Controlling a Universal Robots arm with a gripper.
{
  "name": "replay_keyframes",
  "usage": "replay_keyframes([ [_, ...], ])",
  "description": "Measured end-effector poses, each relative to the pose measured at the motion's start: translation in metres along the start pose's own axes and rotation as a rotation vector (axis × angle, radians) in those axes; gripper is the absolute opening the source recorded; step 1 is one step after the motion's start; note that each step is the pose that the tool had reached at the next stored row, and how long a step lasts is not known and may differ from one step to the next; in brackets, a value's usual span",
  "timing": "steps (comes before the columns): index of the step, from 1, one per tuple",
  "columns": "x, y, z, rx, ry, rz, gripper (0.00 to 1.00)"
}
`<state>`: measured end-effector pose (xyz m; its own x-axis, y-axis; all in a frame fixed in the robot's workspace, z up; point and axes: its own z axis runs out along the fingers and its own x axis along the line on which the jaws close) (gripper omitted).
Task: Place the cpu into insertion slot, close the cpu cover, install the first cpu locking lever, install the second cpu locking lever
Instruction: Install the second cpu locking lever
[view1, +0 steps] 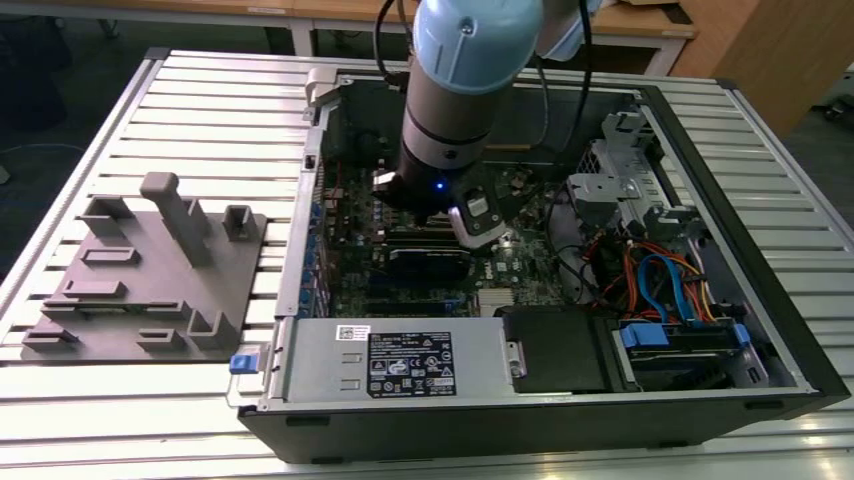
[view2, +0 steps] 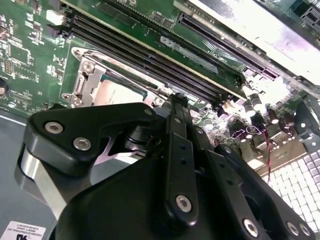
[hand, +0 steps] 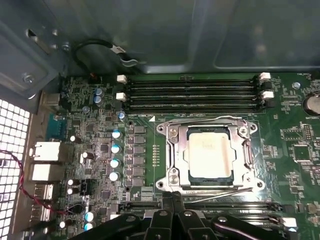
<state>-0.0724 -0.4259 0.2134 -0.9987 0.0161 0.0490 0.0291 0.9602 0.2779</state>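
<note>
Right of centre in the first wrist view, the cpu (hand: 209, 154) lies seated in the insertion slot (hand: 249, 150) with the cpu cover (hand: 172, 150) closed around it, while the gripper (hand: 176, 200), fingers pressed narrowly together holding nothing, hovers at the socket's near edge beside a thin locking lever (hand: 220, 192).

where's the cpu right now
The cpu sits in the insertion slot on the green motherboard, framed by the cpu cover; in the first wrist view the long black memory slots run alongside it.
</note>
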Motion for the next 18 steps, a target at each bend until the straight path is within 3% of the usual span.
replay_keyframes([
  [8,0.0019,-0.0031,0.0101,-0.0214,0.0006,-0.001,0.11],
  [13,0.0036,-0.0044,0.0146,-0.0455,0.0013,-0.002,0.11],
  [18,0.004,-0.0063,0.0159,-0.0493,0.0014,-0.002,0.11],
])
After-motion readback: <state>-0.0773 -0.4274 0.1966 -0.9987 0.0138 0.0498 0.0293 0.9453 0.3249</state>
